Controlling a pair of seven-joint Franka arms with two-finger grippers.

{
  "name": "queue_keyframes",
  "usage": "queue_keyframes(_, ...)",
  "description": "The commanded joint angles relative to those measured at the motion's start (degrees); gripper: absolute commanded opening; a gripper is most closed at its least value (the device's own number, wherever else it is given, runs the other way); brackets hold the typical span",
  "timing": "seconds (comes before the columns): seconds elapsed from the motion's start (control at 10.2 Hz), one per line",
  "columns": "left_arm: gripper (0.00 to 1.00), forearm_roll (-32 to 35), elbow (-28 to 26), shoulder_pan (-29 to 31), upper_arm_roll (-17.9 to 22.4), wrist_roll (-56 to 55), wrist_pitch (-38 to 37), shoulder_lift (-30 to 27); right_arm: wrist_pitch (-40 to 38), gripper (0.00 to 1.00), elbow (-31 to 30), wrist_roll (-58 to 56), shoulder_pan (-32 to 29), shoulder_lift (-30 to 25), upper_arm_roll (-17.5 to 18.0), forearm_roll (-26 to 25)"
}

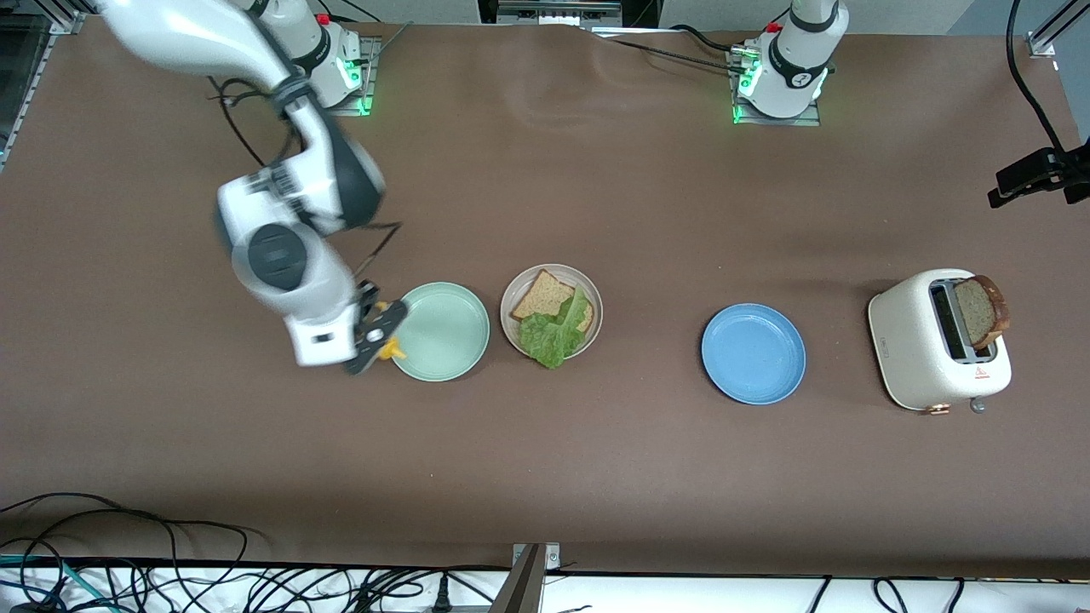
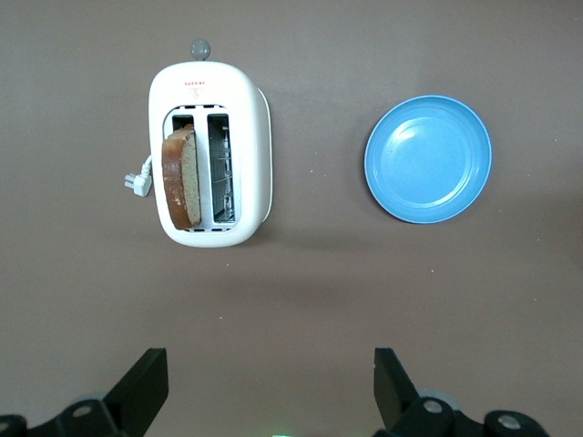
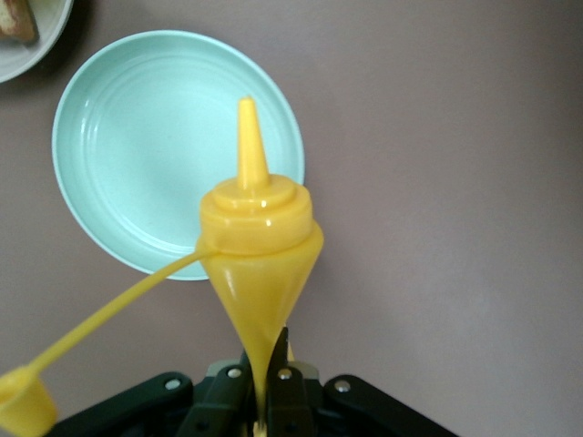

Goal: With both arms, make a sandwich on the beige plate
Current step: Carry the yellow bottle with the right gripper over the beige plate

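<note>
The beige plate holds a brown bread slice. A ruffled green lettuce leaf lies partly over the slice and hangs over the rim nearer the camera. A second bread slice stands in the white toaster. My right gripper hangs over the edge of the mint green plate, shut on a yellow squeeze bottle whose body is pinched flat at the jaws. My left gripper is open and empty, high above the table by the toaster.
A blue plate lies between the beige plate and the toaster. The bottle's cap dangles on its strap. A black clamp juts in at the left arm's end. Cables run along the table edge nearest the camera.
</note>
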Motion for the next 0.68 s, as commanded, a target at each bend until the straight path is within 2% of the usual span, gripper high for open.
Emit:
queue_keyframes(0.0,1.0,1.4,1.5,-0.1,-0.4,0.0,-1.1,0.5,-5.4,0.0,1.3,6.3,5.9,0.4,-0.5,-9.4)
queue_keyframes(0.1,1.0,1.4,1.5,0.0,-0.4,0.1,-1.1,0.5,-7.5,0.0,3.3,8.5,8.2,2.3,-0.5,-12.2)
queue_keyframes(0.29,1.0,1.4,1.5,0.0,-0.4,0.0,-1.1,0.5,-14.8,0.0,10.9,9.9,13.7,8.2,-0.8,-18.3)
queue_keyframes(0.49,1.0,1.4,1.5,-0.2,-0.4,0.0,-1.1,0.5,-16.2,0.0,11.7,12.5,17.1,9.9,-0.7,-22.3)
queue_keyframes(0.59,1.0,1.4,1.5,-0.2,-0.5,0.0,-1.1,0.5,-15.5,0.0,12.1,12.5,18.2,10.9,-0.5,-22.5)
